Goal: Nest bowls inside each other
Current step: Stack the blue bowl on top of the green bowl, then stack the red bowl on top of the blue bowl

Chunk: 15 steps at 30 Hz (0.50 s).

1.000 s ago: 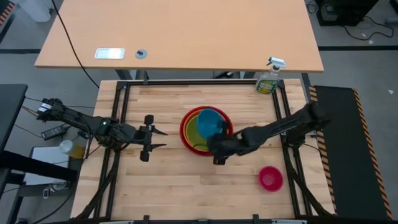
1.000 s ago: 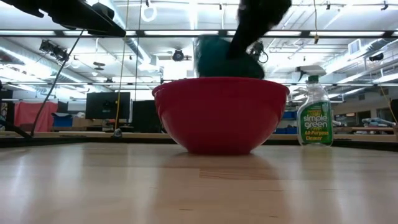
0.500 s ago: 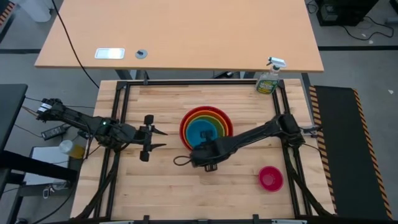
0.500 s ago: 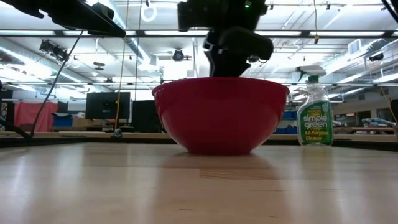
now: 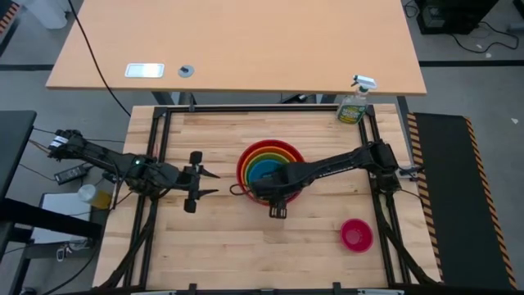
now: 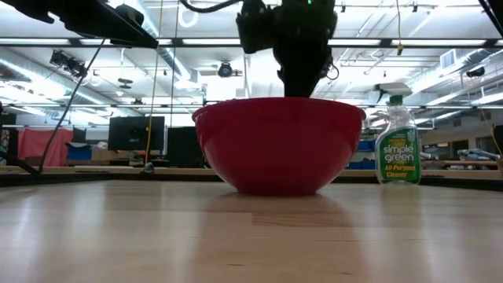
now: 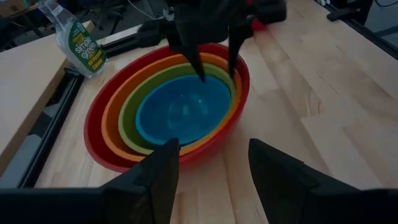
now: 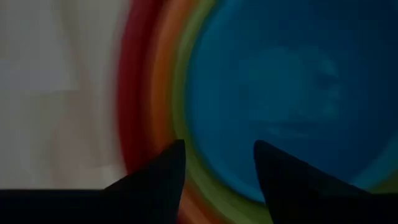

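Four bowls stand nested at mid-table: red [image 5: 242,172] outermost, then orange [image 7: 111,115], green [image 7: 127,115] and blue [image 7: 180,112] innermost. The pink bowl [image 5: 356,235] sits alone on its base toward the near right corner. My right gripper [image 7: 216,70] points down over the stack's near right side. It is open, with one finger inside the blue bowl and the other outside its rim. My left gripper [image 5: 211,182] waits open to the left of the stack, well above the table.
A green spray bottle [image 5: 354,105] stands at the far right corner. Black frame rails [image 5: 155,164] run along the table's left and right sides. Bare wood lies in front of the stack and around the pink bowl.
My right gripper has come down lower over the stack and tipped from slanting to pointing down. The blue bowl was tilted above the red rim. It has sunk into the green bowl and now lies level inside the stack.
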{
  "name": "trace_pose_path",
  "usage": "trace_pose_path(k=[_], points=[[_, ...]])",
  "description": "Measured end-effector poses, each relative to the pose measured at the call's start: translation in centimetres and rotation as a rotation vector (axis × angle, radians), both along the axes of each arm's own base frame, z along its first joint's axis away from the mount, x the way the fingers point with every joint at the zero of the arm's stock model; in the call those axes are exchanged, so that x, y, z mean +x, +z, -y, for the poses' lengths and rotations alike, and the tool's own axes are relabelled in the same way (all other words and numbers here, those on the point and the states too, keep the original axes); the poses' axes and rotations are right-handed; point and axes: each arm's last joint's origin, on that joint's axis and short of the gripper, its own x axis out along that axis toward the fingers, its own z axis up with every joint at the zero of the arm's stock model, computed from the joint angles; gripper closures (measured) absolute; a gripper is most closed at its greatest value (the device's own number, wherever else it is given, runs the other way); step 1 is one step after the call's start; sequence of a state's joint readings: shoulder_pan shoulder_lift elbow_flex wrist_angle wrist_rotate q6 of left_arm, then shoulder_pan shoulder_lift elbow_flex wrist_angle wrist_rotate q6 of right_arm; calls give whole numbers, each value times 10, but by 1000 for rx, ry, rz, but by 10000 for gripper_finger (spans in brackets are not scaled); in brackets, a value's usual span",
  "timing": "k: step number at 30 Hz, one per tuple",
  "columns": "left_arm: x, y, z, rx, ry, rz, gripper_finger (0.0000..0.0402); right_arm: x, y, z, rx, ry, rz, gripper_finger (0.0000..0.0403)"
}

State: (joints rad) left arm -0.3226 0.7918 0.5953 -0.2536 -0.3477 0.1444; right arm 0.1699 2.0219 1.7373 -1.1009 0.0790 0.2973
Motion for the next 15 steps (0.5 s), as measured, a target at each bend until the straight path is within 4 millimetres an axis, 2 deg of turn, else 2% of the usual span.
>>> trace_pose_path(k=[3,7,15], points=[[0,0,0,3,1,3,207,-1,12,-2,52,-32,21,200],[1,1,-1,-1,7,8,207,-5,27,-4,-76,-43,41,205],[0,-1,-1,-16,15,-11,207,-22,50,-12,-68,-139,-76,209]])
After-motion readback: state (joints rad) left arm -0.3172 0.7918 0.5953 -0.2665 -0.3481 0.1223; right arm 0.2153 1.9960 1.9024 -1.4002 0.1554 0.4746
